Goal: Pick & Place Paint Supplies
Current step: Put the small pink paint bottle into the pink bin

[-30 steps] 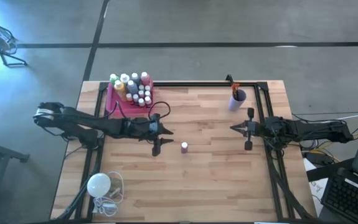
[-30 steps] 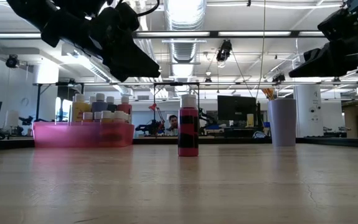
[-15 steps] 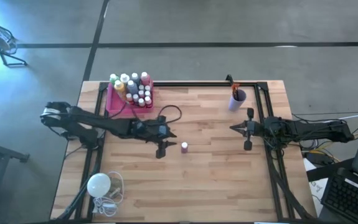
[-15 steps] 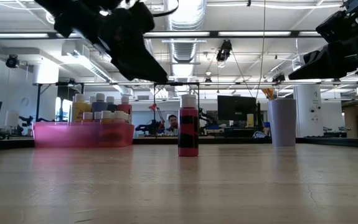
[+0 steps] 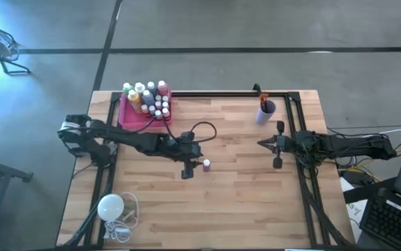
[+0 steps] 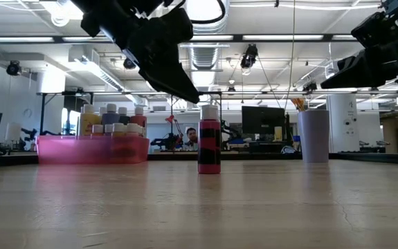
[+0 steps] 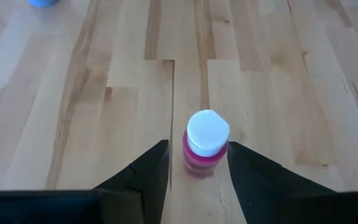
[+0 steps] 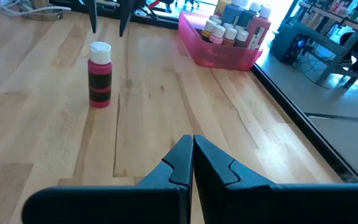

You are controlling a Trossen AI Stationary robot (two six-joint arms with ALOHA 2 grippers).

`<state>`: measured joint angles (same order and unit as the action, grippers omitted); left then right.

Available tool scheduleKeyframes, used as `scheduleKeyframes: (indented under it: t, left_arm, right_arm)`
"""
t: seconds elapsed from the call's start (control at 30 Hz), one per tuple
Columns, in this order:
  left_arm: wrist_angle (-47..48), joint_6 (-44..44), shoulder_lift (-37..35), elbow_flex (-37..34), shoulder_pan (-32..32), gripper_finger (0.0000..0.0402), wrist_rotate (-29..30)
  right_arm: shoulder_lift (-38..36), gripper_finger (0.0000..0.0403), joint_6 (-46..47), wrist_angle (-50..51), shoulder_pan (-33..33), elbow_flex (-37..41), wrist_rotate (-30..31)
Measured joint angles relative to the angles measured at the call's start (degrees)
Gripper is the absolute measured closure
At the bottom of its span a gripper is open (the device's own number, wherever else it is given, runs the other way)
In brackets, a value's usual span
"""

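Nearly there, by the look of it: pink tray [image 5: 125,115] at roughly ten o'clock on the surface [image 5: 242,202], already packed with white-capped paint bottles [image 5: 148,97]. Purple cup [image 5: 264,111] at about one o'clock, brushes [image 5: 261,97] standing in it. Just one pink bottle [image 5: 206,165] left out alone near the centre, upright, well apart from both tray and cup. Judged from that, most of the sorting done, this last bottle probably the piece left to carry over to the tray.

Now the left tool [image 5: 190,167], reaching in from nine o'clock, poised just beside that bottle. From the left wrist view: fingers [image 7: 150,165] spread apart, pink bottle [image 7: 205,144] sitting between them, a sliver of wood visible on either side, so no contact readable yet. Nothing held. From the low view, the tool [image 6: 188,93] hanging above cap height, bottle [image 6: 209,140] standing free on the wood. Looks like a descent and a squeeze needed next.

Right tool [image 8: 193,155] parked at three o'clock, fingers pressed together, empty, well clear of the bottle. White bulb with cord [image 5: 111,207] idle at seven o'clock.
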<state>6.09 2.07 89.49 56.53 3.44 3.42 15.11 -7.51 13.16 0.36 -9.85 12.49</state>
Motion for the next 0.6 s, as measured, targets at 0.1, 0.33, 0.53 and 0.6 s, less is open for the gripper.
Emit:
scheduleKeyframes:
  t: [0.1,0.33,0.53,0.6]
  left_arm:
    - [-0.10,0.99,0.00,-0.14,0.08,0.0219,0.02]
    - [-0.10,1.00,0.16,-0.44,0.15,0.0166,0.01]
    - [-2.51,0.98,1.84,-0.48,0.17,0.0156,0.02]
    - [-2.80,0.98,2.82,-0.55,0.17,0.0156,0.00]
  right_arm:
    - [0.00,0.0394,-0.09,0.00,0.00,0.00,0.00]
    - [0.00,0.0394,-0.03,-0.01,0.00,0.00,0.00]
    - [-0.02,0.0394,-0.12,-0.03,0.00,0.00,0.00]
    - [0.01,0.0394,-0.01,-0.02,0.00,0.00,0.01]
